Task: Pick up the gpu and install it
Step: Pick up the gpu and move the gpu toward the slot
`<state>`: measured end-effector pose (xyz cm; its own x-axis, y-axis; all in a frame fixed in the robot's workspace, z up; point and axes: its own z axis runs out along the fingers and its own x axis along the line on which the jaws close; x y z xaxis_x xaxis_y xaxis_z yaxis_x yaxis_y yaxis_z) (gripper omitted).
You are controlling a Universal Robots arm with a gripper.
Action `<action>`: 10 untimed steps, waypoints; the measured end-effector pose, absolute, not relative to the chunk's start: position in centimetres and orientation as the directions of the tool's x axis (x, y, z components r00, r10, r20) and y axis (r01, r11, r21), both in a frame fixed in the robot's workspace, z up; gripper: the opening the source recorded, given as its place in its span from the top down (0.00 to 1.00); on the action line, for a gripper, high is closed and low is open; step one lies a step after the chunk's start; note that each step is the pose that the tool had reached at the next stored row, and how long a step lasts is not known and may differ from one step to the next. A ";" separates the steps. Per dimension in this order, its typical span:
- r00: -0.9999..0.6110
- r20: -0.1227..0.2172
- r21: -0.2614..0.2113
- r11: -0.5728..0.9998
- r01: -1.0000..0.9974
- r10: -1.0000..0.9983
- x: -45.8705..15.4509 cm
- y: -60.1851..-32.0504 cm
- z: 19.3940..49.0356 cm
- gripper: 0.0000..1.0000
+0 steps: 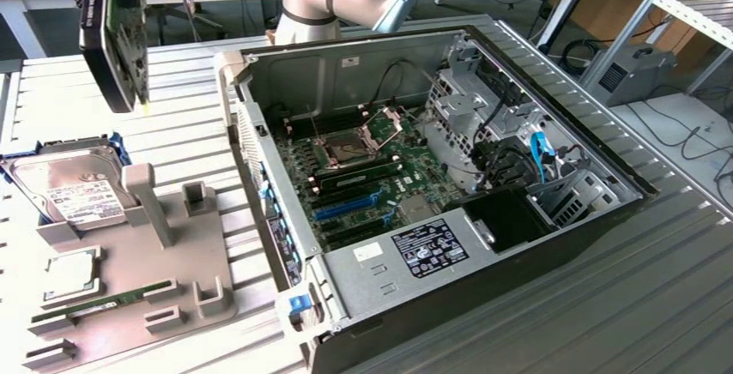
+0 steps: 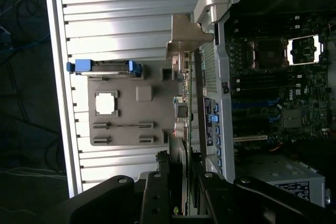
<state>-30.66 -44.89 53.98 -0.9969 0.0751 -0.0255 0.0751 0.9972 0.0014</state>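
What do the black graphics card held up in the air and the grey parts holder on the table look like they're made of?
The black flat graphics card: dull dark faces, plastic or coated board, hard to tell which. Its silver end bracket gleams like bare sheet metal. The grey rectangular parts holder: matte plastic, possibly printed, judging by its uniform dull grey and chunky posts.

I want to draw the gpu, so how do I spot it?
Find the big open computer case, then the grey holder tray on the exterior view's left of it. The gpu is the flat black card hanging upright in the air beyond that tray, unlike the silver hard drive and green RAM stick sitting in the tray.
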 end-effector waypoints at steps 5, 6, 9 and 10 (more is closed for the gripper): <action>-0.997 -0.025 0.001 0.997 0.075 0.075 -30.7 -44.9 54.6 0.74; -0.997 -0.026 0.001 0.997 0.075 0.075 -30.7 -44.9 54.7 0.74; -0.997 -0.026 0.001 0.997 0.075 0.075 -30.7 -44.9 55.0 0.74; -0.997 -0.026 0.001 0.997 0.075 0.075 -30.7 -44.9 55.1 0.74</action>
<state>-30.66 -44.89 55.07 -0.9969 0.0751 -0.0255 0.0751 0.9972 0.0014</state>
